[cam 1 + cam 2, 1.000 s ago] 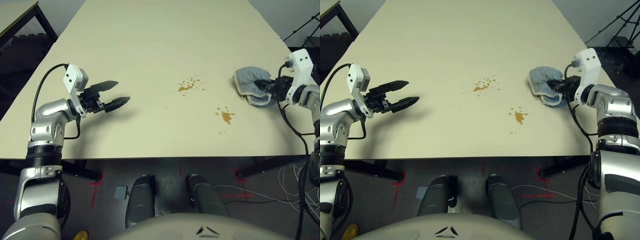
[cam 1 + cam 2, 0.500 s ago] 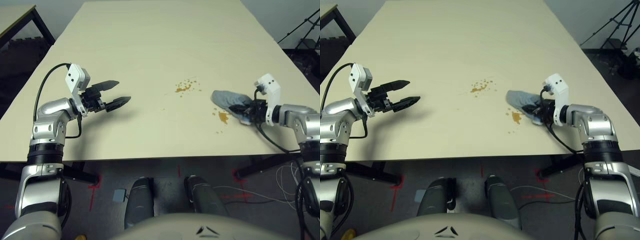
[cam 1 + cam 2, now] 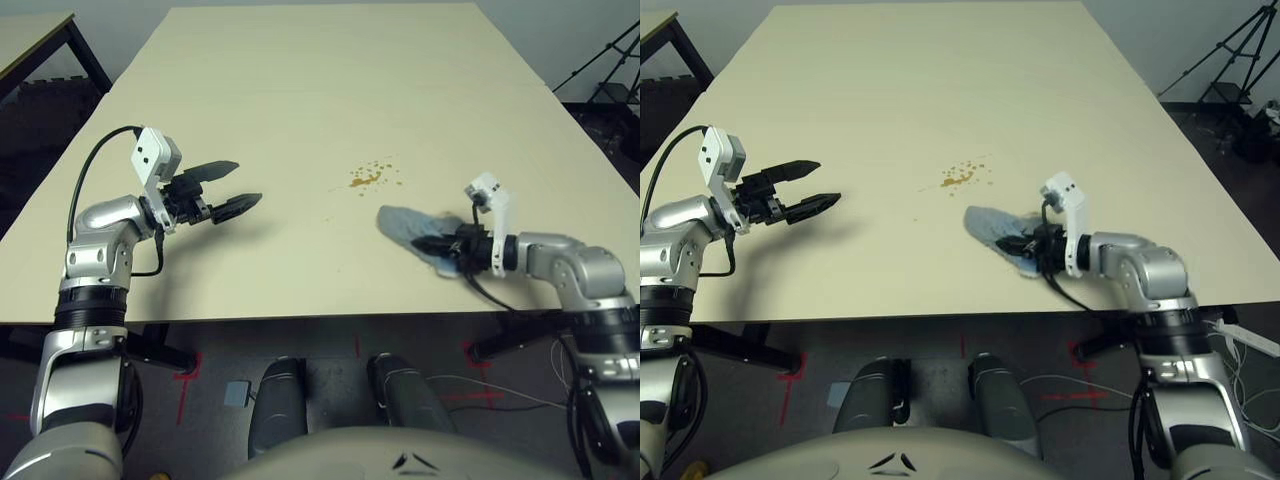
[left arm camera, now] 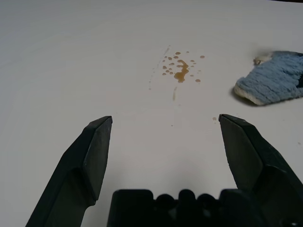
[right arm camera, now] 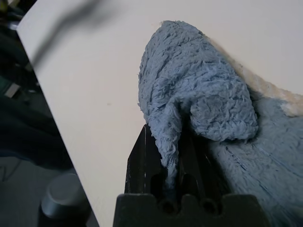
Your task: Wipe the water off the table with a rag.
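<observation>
Near the table's [image 3: 300, 60] front edge, right claw [image 3: 440, 244] pinches the rag [image 3: 408, 224]; left claw [image 3: 238, 186] gapes empty.

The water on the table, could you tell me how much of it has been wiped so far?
The right gripper holds the rag pressed on the table where the nearer splatter lay a second ago. The farther water cluster remains unwiped. The left gripper hovers open, idle.

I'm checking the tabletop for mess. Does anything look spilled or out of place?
Yes. A cluster of brownish-orange water blots lies spilled mid-table, still unwiped. Just beside it, the right gripper is shut on the bunched rag, which lies on the tabletop. The left gripper hangs open and empty.
</observation>
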